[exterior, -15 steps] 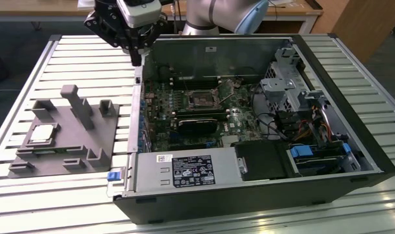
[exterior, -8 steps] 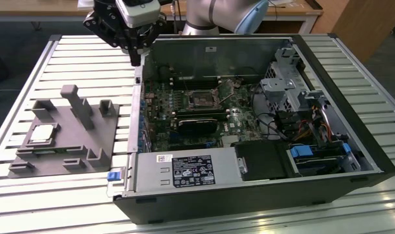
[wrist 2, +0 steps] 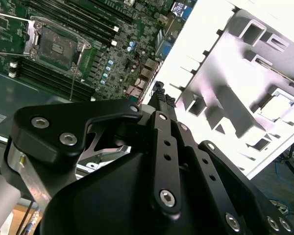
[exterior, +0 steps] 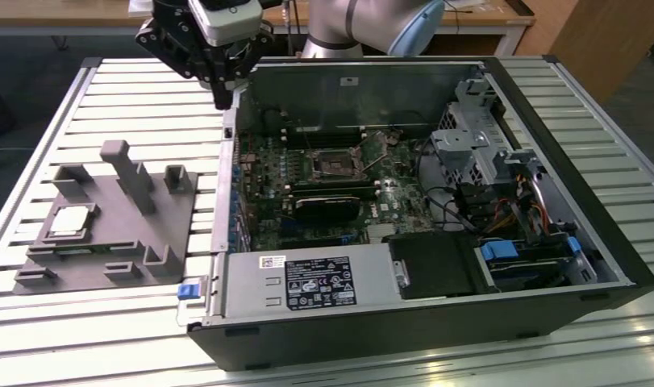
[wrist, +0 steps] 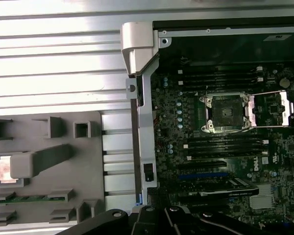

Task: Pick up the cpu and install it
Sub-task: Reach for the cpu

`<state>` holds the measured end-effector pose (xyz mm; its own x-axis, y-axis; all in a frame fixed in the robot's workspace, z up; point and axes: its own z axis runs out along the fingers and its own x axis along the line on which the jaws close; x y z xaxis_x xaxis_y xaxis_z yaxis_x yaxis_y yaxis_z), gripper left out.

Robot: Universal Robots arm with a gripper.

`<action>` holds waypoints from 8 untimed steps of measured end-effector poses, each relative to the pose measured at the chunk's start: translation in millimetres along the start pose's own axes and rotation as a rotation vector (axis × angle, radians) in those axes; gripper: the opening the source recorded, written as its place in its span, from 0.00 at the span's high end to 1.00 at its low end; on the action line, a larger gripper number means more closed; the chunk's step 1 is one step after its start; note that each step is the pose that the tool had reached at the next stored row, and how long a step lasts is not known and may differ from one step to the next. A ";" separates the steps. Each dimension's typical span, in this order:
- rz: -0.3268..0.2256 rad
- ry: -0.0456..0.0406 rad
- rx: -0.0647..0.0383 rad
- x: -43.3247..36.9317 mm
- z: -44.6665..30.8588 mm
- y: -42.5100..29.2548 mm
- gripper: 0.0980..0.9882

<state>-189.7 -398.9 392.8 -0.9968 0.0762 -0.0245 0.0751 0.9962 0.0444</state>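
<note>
The cpu [exterior: 71,222] is a small silver square with a pale rim, lying in a pocket of the grey fixture plate [exterior: 101,250] at the exterior view's left. In the wrist views the cpu [wrist 2: 280,105] [wrist: 2,169] rests in that pocket, partly behind a grey post in the first wrist view. My gripper [exterior: 221,98] hangs high over the back left corner of the computer case, far from the cpu, shut on nothing; its black fingers [wrist 2: 161,100] meet at the tips. The motherboard socket [exterior: 332,162] [wrist: 225,113] stands open, its metal frame swung aside.
The open computer case [exterior: 585,242] lies on a slatted metal table [exterior: 47,339], with a power supply [exterior: 305,284] at the front and drive cages [exterior: 467,145] at the exterior view's right. Upright posts [exterior: 133,177] rise from the fixture plate beside the cpu.
</note>
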 end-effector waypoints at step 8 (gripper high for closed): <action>0.000 0.0000 0.000 1.6 -0.1 -0.1 0.99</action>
<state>-191.3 -398.9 392.9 -0.9968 0.0762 -0.0244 0.0751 0.9962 0.0443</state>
